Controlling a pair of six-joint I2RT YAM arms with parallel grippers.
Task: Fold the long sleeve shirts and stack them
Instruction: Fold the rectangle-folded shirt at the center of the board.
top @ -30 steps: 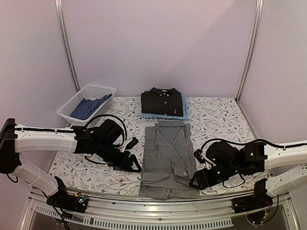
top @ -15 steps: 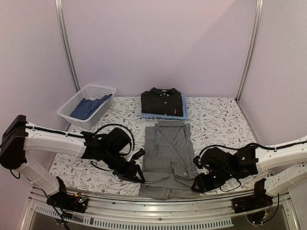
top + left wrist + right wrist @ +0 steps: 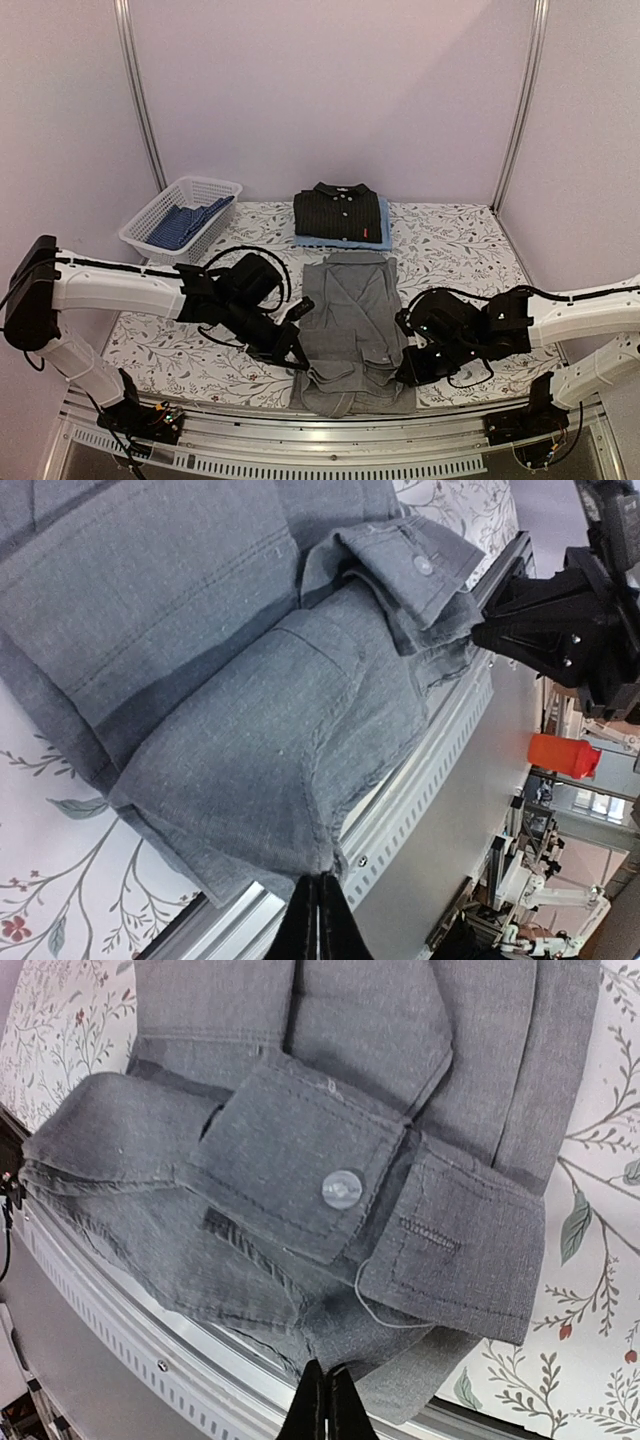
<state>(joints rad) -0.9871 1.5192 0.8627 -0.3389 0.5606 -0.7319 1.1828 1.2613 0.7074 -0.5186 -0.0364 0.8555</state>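
Note:
A grey long sleeve shirt (image 3: pixel 350 310) lies lengthwise in the middle of the table, its sleeves folded in and its near end at the front edge. My left gripper (image 3: pixel 299 358) is shut on the near left corner of that grey shirt (image 3: pixel 220 680), pinching the hem at the left gripper (image 3: pixel 320 882). My right gripper (image 3: pixel 405 374) is shut on the near right corner. In the right wrist view the grey shirt (image 3: pixel 300 1090) shows a buttoned cuff (image 3: pixel 343 1188) just above the right gripper (image 3: pixel 327 1368). A folded black shirt (image 3: pixel 338 212) rests on a light blue one (image 3: pixel 385 236) at the back.
A white lattice basket (image 3: pixel 150 215) at the back left holds a blue cloth (image 3: pixel 185 224). The metal front rail (image 3: pixel 320 425) runs right under the grey shirt's near end. Upright frame posts (image 3: pixel 140 95) stand at both back corners.
Both arms have moved inward to the grey shirt's near corners and both grippers have gone from open to shut on the cloth. The near end now looks bunched.

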